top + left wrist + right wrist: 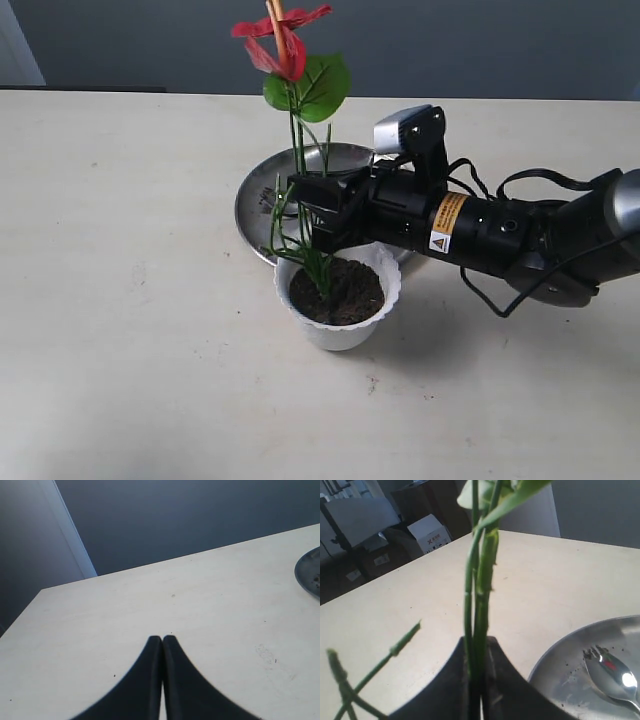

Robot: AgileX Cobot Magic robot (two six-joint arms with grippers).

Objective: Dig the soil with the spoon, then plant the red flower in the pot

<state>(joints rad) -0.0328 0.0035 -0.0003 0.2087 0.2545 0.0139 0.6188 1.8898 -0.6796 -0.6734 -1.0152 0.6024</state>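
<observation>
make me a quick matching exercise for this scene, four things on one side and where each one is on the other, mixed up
Things:
1. spoon
2. red flower
3. soil
4. left gripper

Places or states:
A. fills the white pot
B. shut over bare table, holding nothing
C. lies on the steel plate
D. stems clamped in the right gripper, upright above the pot

Pairs: 1-C, 2-D, 3-A, 4-B

In the exterior view the red flower (283, 40) is cut off at the top edge, and the right arm hides the steel plate's (262, 195) right part and the spoon. In the right wrist view, the spoon (612, 672) handle runs out of frame. The left gripper (162, 639) shows only its fingers' tips.
</observation>
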